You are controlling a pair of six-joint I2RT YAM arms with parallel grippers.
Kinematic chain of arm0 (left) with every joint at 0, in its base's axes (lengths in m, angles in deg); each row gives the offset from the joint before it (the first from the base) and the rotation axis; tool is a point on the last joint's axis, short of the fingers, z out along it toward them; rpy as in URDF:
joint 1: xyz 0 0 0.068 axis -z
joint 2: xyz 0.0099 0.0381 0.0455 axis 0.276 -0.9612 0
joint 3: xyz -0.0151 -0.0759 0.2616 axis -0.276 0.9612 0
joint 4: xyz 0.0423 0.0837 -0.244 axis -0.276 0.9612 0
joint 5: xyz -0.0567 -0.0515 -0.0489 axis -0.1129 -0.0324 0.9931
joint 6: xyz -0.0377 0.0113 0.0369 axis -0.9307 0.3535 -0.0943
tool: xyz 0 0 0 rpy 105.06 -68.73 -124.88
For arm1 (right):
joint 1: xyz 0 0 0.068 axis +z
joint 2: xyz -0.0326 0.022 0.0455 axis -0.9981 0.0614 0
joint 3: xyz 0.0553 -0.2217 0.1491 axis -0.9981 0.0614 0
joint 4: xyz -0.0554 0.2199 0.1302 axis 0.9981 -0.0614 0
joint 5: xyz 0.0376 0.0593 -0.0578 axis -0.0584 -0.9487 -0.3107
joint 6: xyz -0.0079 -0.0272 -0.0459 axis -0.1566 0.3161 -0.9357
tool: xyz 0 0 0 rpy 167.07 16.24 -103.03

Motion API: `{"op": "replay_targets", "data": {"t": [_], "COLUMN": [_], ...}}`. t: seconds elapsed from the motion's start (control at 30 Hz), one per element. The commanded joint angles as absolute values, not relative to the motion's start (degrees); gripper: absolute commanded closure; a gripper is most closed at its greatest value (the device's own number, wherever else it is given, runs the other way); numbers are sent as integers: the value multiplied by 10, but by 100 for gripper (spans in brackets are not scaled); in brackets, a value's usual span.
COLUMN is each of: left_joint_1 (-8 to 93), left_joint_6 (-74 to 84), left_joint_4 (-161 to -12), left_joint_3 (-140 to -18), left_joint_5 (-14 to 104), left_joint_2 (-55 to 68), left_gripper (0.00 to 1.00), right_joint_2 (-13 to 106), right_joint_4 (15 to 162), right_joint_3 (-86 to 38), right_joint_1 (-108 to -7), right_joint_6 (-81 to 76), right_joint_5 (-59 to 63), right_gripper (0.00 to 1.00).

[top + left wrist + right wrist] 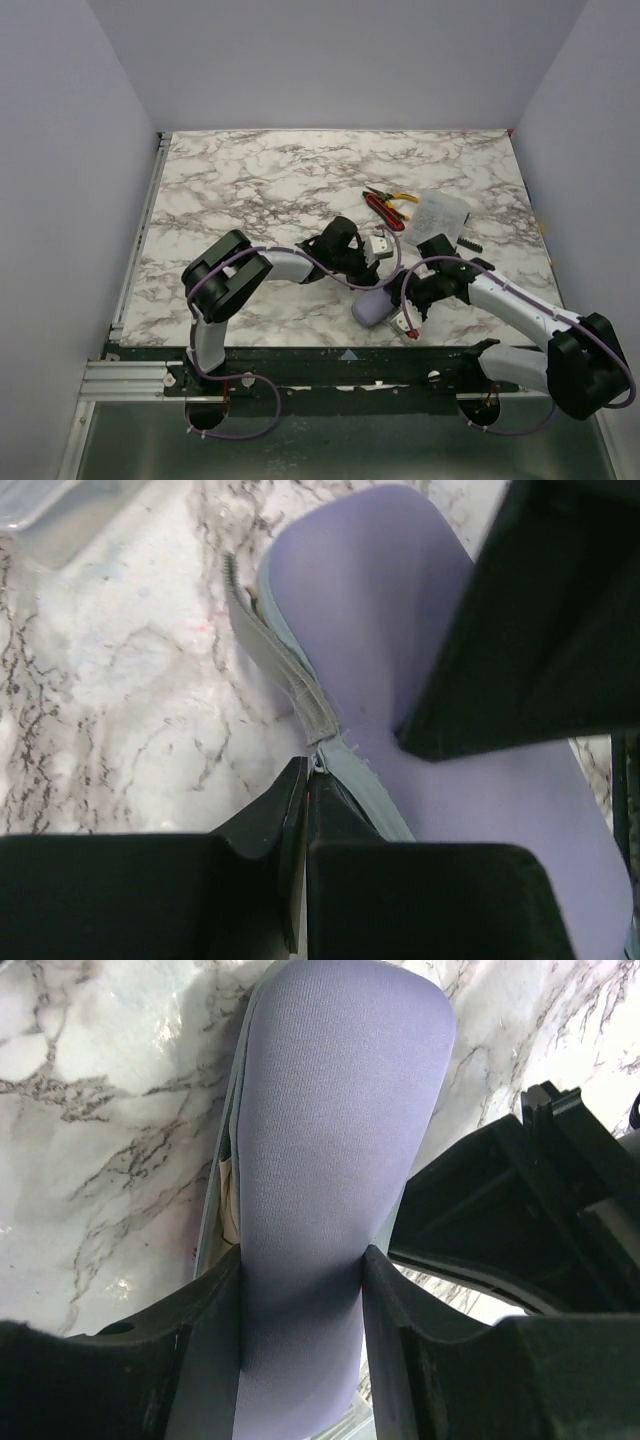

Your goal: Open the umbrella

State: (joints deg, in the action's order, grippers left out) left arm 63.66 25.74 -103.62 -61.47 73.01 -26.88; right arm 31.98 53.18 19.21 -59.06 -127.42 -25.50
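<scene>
White-grey marbled table [250,180], boxed in by plain pale walls [330,60]. Near front edge: lavender case [340,1110], clamped across its width in right claw [300,1270]. Left claw [305,780] pinched shut on zipper pull [320,758]. Tan sliver of umbrella [230,1198] inside unzipped seam. Pliers [385,205], clear box [440,212] behind.

Lavender case [373,308], pliers [385,205], clear box [440,213]

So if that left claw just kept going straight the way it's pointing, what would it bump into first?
The lavender case, almost at once: the left claw is pinched shut on its grey zipper, with the case body seemingly right ahead.
</scene>
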Motion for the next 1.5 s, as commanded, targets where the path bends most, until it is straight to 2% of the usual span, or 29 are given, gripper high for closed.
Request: {"op": "replay_targets", "data": {"t": [0.0,0.2,0.4,0.43,0.5,0.67,0.87,1.13,1.33,1.47], "left_joint_1": [620,586,506,492,462,378,303,264,268,314], "left_joint_6": [212,169,130,128,117,75,80,153,285,413], "left_joint_4": [-1091,-1078,-1051,-1041,-1022,-982,-952,-852,-842,-808], "left_joint_3": [-689,-695,-684,-688,-694,-691,-660,-600,-489,-433], "left_joint_5": [623,627,633,629,622,615,664,652,783,798], "left_joint_2": [-287,-266,-191,-181,-157,-92,-9,92,198,241], "left_gripper": [100,100,42,36,2,2,2,2,2,2], "right_joint_2": [342,342,338,338,345,403,490,590,627,628], "right_joint_4": [459,520,596,610,642,654,691,722,690,654], "right_joint_3": [210,198,190,191,190,125,24,-69,-129,-141], "right_joint_1": [-569,-569,-569,-569,-569,-568,-550,-528,-529,-529], "right_joint_6": [-1413,-1266,-1051,-1015,-930,-729,-489,-248,-179,-195], "right_joint_5": [-327,-306,-270,-263,-242,-206,-195,-179,-235,-234], "right_gripper": [67,67,67,67,67,67,66,67,53,47]}}
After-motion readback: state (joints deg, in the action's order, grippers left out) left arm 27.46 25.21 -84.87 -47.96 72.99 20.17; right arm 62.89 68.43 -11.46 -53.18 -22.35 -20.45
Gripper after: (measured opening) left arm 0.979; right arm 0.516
